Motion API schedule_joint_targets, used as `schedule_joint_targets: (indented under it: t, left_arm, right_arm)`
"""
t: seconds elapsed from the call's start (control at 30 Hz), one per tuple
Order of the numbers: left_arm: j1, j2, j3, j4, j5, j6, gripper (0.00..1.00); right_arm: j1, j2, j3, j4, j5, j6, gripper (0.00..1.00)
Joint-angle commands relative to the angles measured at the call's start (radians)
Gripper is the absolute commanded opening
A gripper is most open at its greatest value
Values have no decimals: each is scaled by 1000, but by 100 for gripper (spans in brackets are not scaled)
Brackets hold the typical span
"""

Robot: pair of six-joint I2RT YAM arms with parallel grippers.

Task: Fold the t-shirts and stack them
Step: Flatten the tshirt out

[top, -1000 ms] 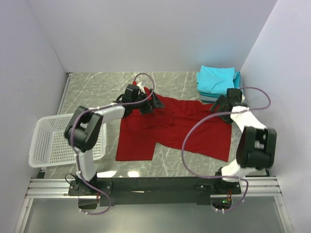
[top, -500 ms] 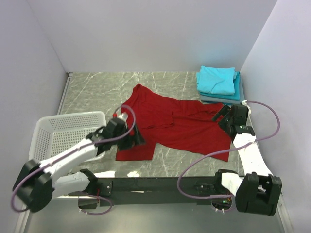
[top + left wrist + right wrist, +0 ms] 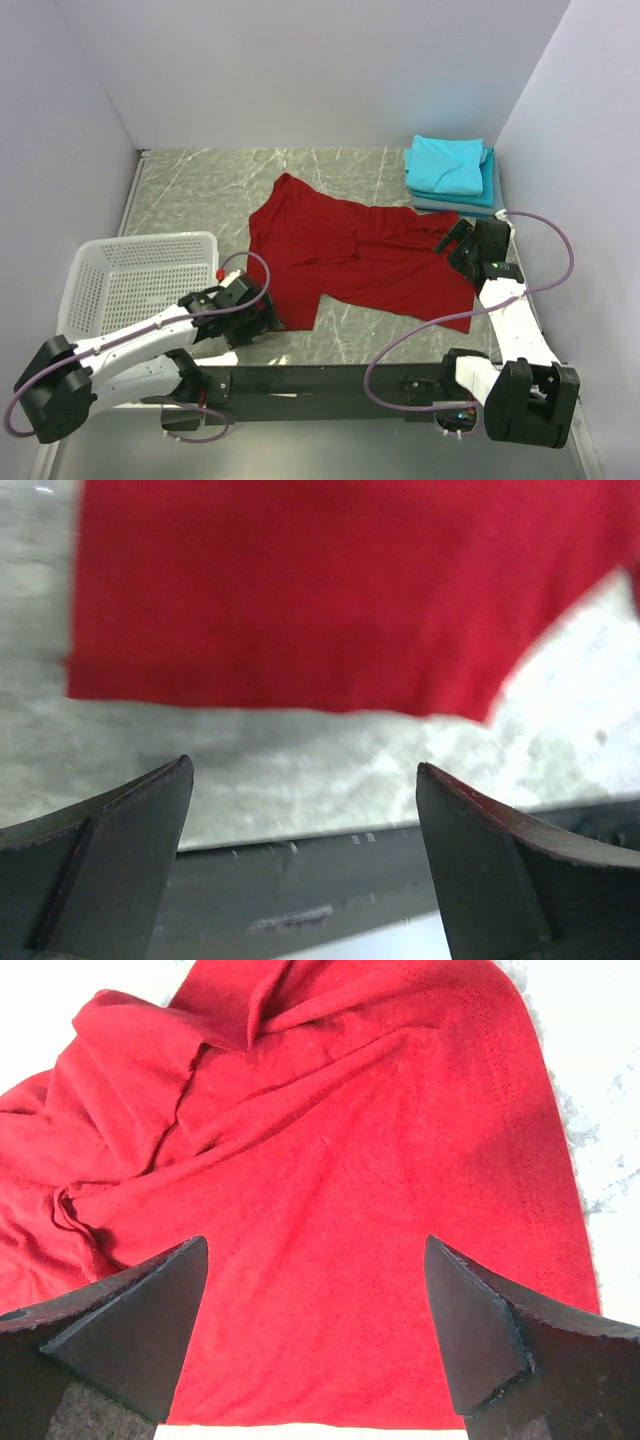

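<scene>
A deep red t-shirt (image 3: 350, 255) lies spread on the marble table, its right half creased. My left gripper (image 3: 265, 318) is open and empty, low at the shirt's near left corner. In the left wrist view the red hem (image 3: 300, 590) lies just beyond the open gripper (image 3: 302, 768). My right gripper (image 3: 453, 240) is open and empty over the shirt's right side. In the right wrist view red cloth (image 3: 330, 1190) fills the space between the open fingers (image 3: 150, 1310). Folded turquoise and grey-blue t-shirts (image 3: 450, 168) are stacked at the far right corner.
A white lattice basket (image 3: 130, 275) stands at the left, beside my left arm. The black and metal base rail (image 3: 330, 380) runs along the near edge and also shows in the left wrist view (image 3: 300, 880). Walls close in the table on three sides.
My left arm has swung back from the shirt's far left edge to its near left corner. The shirt's left side now lies flatter. The right arm drew back a little towards the near edge.
</scene>
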Motion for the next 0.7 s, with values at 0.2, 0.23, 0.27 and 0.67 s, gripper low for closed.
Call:
schedule_joint_targets:
  t: [0.2, 0.23, 0.27, 0.67]
  left_arm:
    - [-5, 135, 8, 60, -207, -144, 94]
    - [-5, 147, 13, 63, -227, -148, 93]
    - [-5, 163, 13, 69, -232, -154, 92]
    - [-4, 241, 33, 90, -284, -159, 40]
  right_arm:
    - [0, -33, 3, 22, -17, -18, 95]
    - [0, -36, 1, 24, -20, -17, 95]
    - [0, -36, 0, 27, -22, -18, 95]
    - [0, -54, -6, 15, -16, -17, 94]
